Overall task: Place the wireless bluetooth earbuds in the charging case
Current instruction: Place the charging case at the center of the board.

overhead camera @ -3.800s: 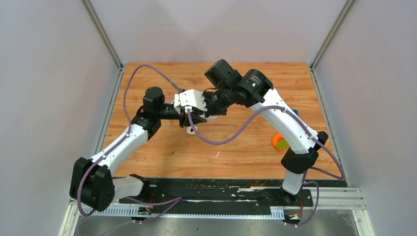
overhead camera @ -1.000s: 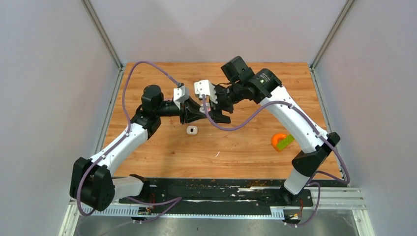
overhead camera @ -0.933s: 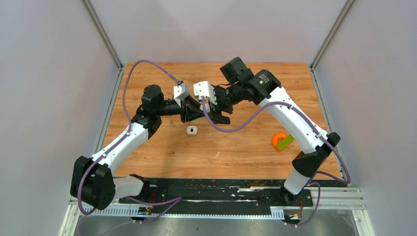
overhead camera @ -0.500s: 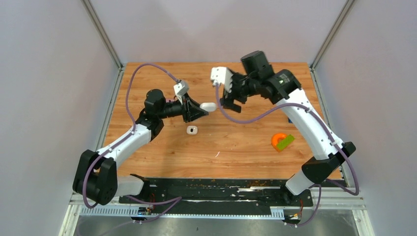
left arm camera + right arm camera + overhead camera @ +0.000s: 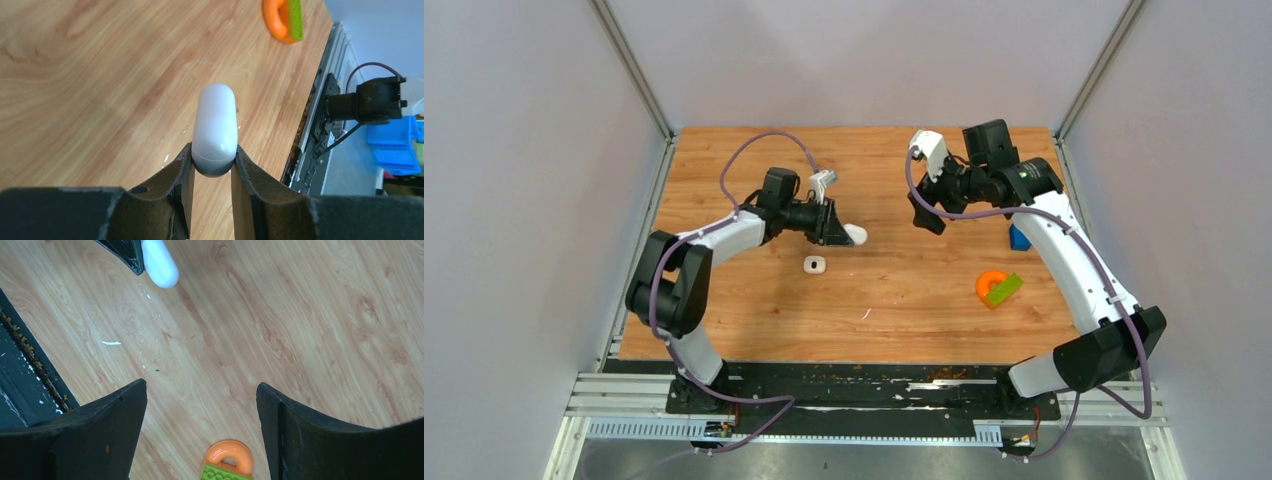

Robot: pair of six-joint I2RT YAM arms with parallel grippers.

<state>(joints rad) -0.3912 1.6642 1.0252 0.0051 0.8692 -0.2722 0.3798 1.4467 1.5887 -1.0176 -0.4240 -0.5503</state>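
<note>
The charging case (image 5: 855, 235) is a smooth white pill shape with its lid seam closed. My left gripper (image 5: 841, 231) is shut on its lower end and holds it above the table; in the left wrist view the case (image 5: 216, 125) sticks out beyond the left gripper (image 5: 212, 150). My right gripper (image 5: 927, 212) hangs open and empty to the right, well apart from it. The right wrist view shows the case (image 5: 159, 262) at the top edge, far from the right gripper (image 5: 201, 385). No earbuds show. A small white rounded piece (image 5: 814, 264) lies on the table below the case; I cannot tell what it is.
An orange ring with a green block (image 5: 994, 287) lies at the right, also seen in the wrist views (image 5: 284, 20) (image 5: 227, 465). A blue box (image 5: 1019, 238) sits behind the right arm. A thin white sliver (image 5: 865, 314) lies near the front edge.
My right gripper has pulled away from the case, to the right. My left arm has swung its elbow back and carried the case slightly right. The small white piece stayed put.
</note>
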